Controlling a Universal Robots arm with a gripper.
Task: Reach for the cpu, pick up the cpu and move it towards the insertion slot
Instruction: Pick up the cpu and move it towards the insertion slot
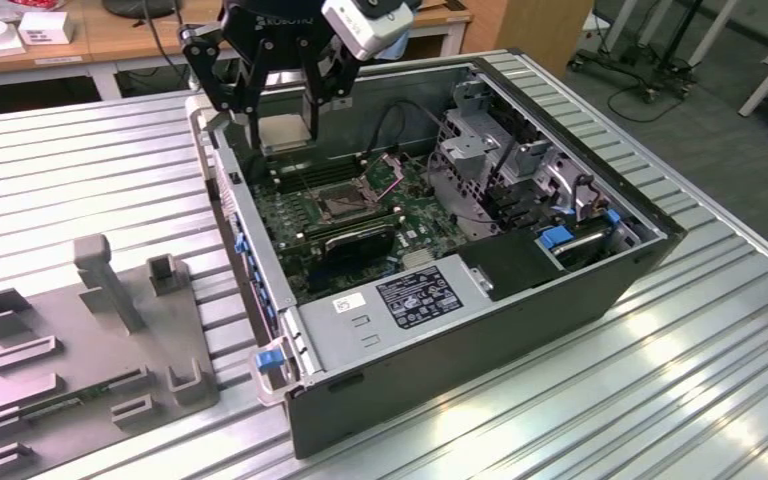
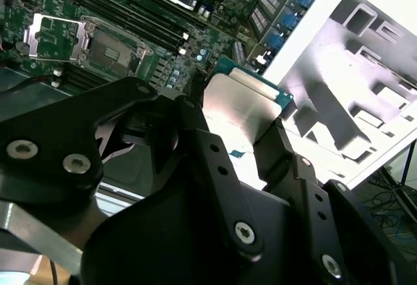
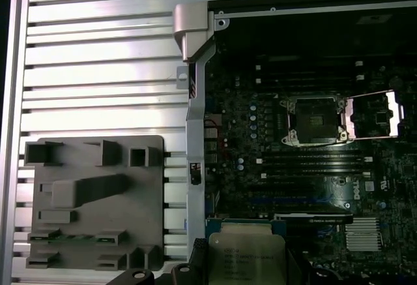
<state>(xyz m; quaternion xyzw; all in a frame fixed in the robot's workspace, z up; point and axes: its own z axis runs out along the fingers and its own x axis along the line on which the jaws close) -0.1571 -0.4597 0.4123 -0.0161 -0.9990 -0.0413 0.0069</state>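
My gripper (image 1: pixel 285 118) hangs over the far end of the open computer case, shut on the cpu (image 1: pixel 287 132), whose light top faces the exterior view. In both wrist views the cpu (image 2: pixel 236 102) (image 3: pixel 247 257) shows its silvery top with a thin green rim, and a black finger (image 2: pixel 202 145) presses on each side of it. The insertion slot (image 1: pixel 337 206) (image 3: pixel 313 120) (image 2: pixel 107 53) is a dark square socket on the green motherboard, with its silver frame lid (image 3: pixel 371 114) flipped open beside it. The cpu is held above the board, apart from the slot.
The black computer case (image 1: pixel 491 330) lies open on a slatted metal table (image 1: pixel 77 170). A grey holder fixture (image 1: pixel 91 350) (image 3: pixel 94 200) stands at the exterior view's left and carries a green memory stick (image 3: pixel 71 238). Long black memory slots (image 3: pixel 313 161), cables and drive cages (image 1: pixel 518 180) crowd the case.
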